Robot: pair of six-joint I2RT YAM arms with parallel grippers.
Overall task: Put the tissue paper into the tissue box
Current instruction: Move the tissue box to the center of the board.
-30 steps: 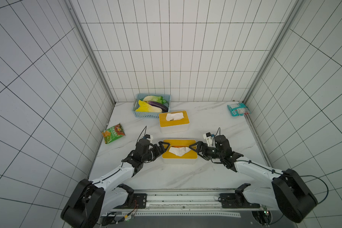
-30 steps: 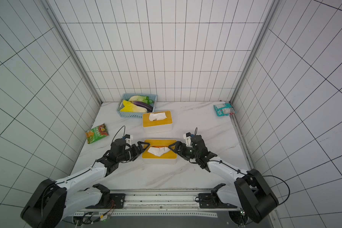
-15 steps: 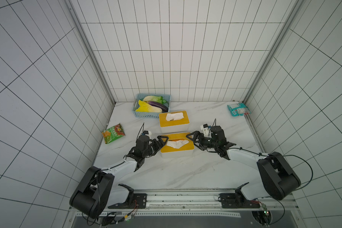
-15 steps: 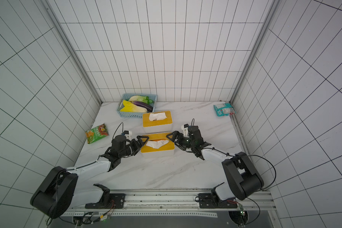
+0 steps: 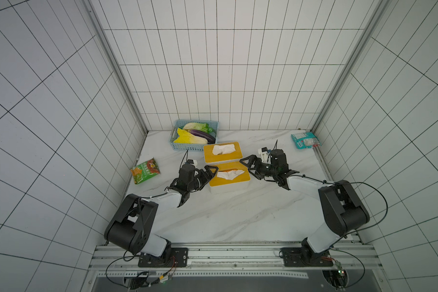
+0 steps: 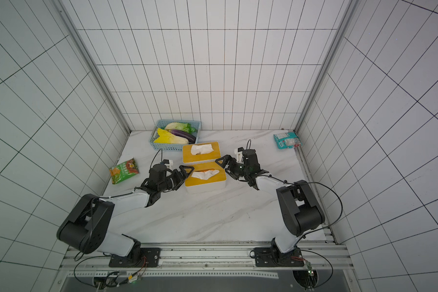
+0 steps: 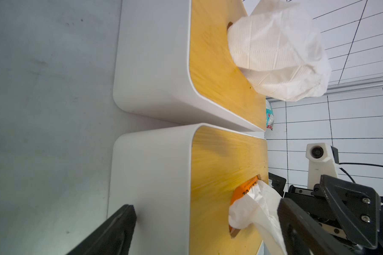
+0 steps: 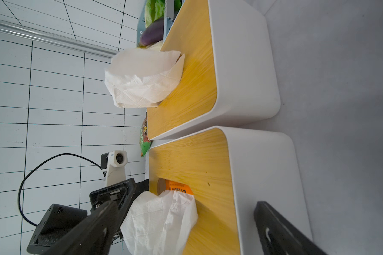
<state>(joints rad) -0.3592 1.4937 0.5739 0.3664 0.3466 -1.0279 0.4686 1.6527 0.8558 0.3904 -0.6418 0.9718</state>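
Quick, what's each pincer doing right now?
Left pincer: open, jaws straddling one end of the near box.
Right pincer: open, jaws straddling that box's other end.

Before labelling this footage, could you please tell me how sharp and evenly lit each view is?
In both top views: sharp, evenly lit, tiled walls splayed by the wide lens. Left wrist view: left gripper fingers soft, table dim. Right wrist view: right gripper fingers soft, tissue paper crisp.
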